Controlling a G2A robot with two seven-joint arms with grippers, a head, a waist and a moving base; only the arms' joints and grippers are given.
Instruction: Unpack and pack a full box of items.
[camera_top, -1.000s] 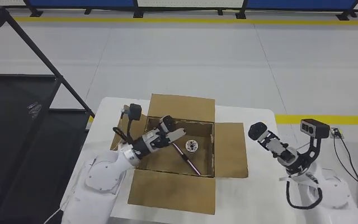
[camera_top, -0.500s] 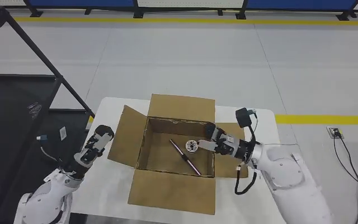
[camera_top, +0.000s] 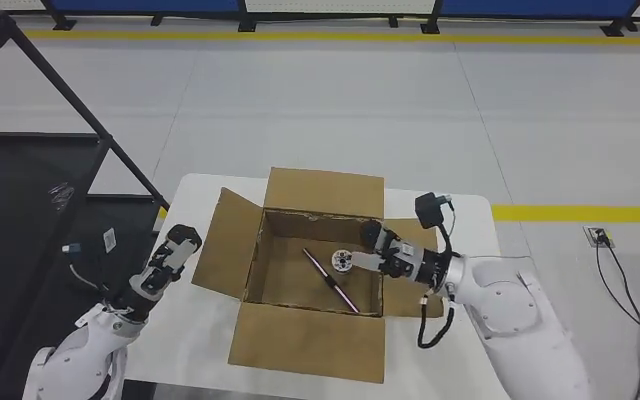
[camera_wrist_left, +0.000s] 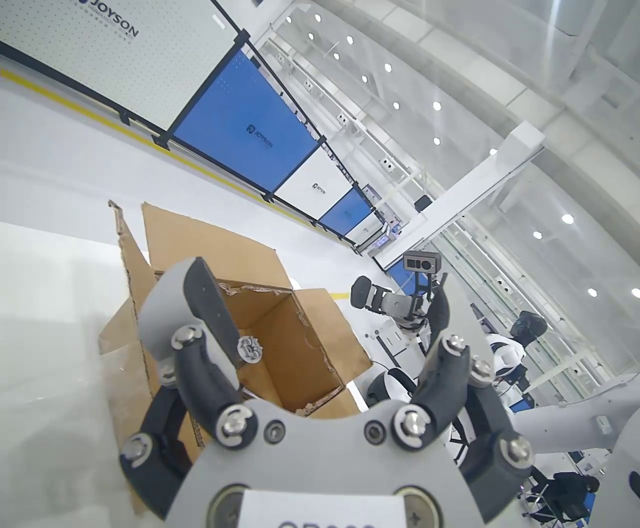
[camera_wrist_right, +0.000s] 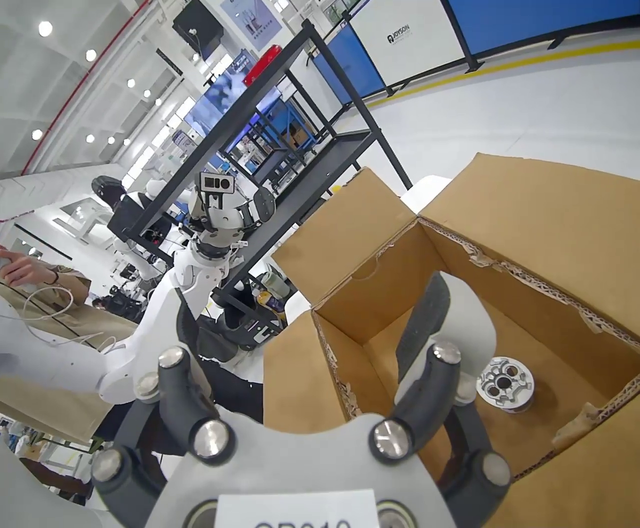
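The white table (camera_top: 200, 330) carries an open cardboard box (camera_top: 320, 222) at its middle, with bare tabletop to either side. All four flaps are spread: the far flap (camera_top: 325, 188) and the near flap (camera_top: 310, 345) lie out flat, the right flap (camera_top: 412, 268) lies flat under the right arm, and the left flap (camera_top: 225, 240) stands tilted up and outward. The rim shows torn, ragged corrugated edges. A black metal rack (camera_top: 60, 200) stands off the table's left side. The right gripper (camera_top: 365, 250) hangs over the box's right rim, reaching inward, its jaws spread wide and holding nothing; in the right wrist view the right gripper (camera_wrist_right: 307, 290) frames the box's inside corner, with one finger (camera_wrist_right: 425, 320) above the floor and apart from the part below it. The left gripper (camera_top: 180, 242) sits outside the box, beyond the raised left flap near the table's left edge, and in the left wrist view the left gripper (camera_wrist_left: 320, 285) has its jaws wide apart and empty, facing the box. On the box floor a thin dark rod (camera_top: 330, 280) lies slantwise across the middle, its near end reaching the near wall. Just beside its far end, toward the right wall, rests a small round metal disc (camera_top: 343, 261) with holes through its face (camera_wrist_right: 505, 384), lying flat close under the right gripper
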